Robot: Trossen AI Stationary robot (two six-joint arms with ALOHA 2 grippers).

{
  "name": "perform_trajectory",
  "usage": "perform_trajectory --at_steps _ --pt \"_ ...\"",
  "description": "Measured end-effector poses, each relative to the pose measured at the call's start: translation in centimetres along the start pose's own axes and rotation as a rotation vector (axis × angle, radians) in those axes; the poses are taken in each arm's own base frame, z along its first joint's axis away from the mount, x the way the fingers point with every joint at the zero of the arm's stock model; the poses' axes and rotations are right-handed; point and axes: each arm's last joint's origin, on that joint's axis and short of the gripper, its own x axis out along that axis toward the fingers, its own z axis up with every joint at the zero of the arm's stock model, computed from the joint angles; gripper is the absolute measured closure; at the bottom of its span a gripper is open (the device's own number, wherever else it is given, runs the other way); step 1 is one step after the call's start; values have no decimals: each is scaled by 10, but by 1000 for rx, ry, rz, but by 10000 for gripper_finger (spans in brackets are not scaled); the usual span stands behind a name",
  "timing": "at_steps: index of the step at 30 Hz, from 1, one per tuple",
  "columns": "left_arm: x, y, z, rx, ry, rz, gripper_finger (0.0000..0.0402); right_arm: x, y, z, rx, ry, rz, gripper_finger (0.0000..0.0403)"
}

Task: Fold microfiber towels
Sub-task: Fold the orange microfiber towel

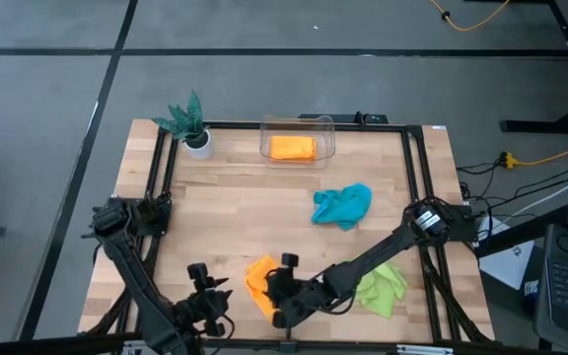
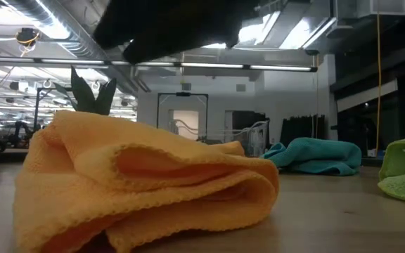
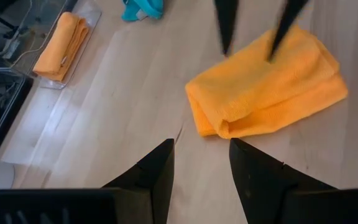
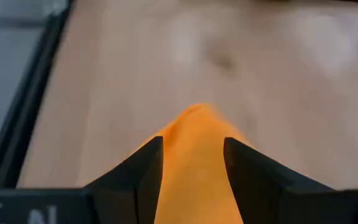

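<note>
**Orange towel mid-fold near the front edge**

The right hand [image 1: 282, 314] is open above the orange microfiber towel [image 1: 260, 282], nubbly and doubled into soft rolled layers on the wooden tabletop [image 1: 254, 197]. Just left of the towel, the left hand [image 1: 208, 306] hovers released. Next, I judge, comes laying the fold flat.

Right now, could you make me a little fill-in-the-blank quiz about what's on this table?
1. The towel between the two grippers is ____.
2. The clear tray at the far edge holds a folded ____ towel.
3. The lime green towel lies beside the ____ arm.
4. The small plant stands in a ____ pot.

Missing words: orange; orange; right; white
</note>
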Motion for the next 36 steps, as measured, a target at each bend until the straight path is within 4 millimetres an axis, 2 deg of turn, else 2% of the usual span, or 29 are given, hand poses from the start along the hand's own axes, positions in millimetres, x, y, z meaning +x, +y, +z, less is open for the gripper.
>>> perform_trajectory --at_steps 3,6,10,15,19,22,26,30,33,36 --pt "4 2 3 -13 6 11 255 -1 -2 -1 163 -28 -129 231" --pt "7 7 6 8 17 46 255 10 -1 -11 337 -118 -215 231" --pt "12 16 9 33 40 105 255 36 6 -38 428 -178 -283 231" --pt "17 23 12 -4 59 154 255 55 14 -51 529 -253 -267 231" --pt "20 24 14 -14 66 161 255 76 13 -75 430 -202 -302 231" --pt "21 24 15 -17 69 163 255 88 7 -76 290 -134 -251 231" --pt "21 24 15 -10 71 162 255 102 -13 -63 -3 -21 -48 231" --pt "22 25 15 -13 82 161 255 117 -44 -45 -270 -7 256 231" --pt "22 25 14 -23 135 151 255 127 -73 -34 -372 -28 441 231" --pt "23 25 14 -34 190 142 255 133 -99 -23 -388 -7 545 231"
